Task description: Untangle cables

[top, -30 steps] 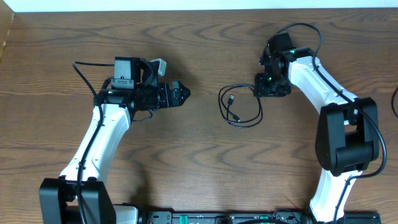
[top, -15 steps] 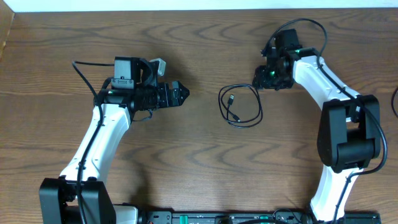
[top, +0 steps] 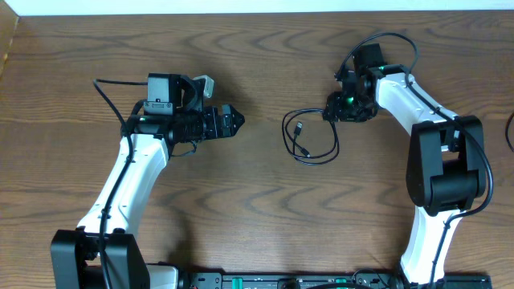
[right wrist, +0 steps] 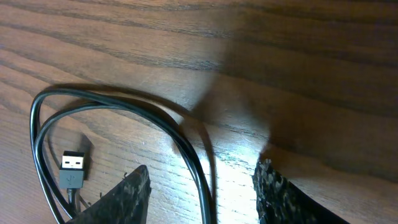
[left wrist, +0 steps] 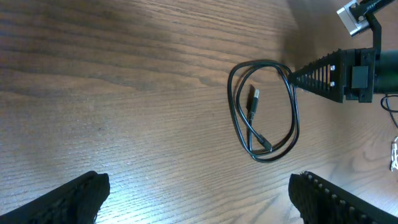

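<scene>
The black cable (right wrist: 198,168) lies as one loose loop on the wooden tabletop (top: 257,209), a little right of the middle, with its USB plug (left wrist: 254,98) inside the loop. The right end effector (top: 331,112) is released, and its spread fingers (right wrist: 127,193) stand on both sides of the loop's upper right bend. The left end effector (top: 235,121) is released too, well apart from the cable.

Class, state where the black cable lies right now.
In the overhead view, the black cable lies looped right of centre, its upper end by the right tool.
</scene>
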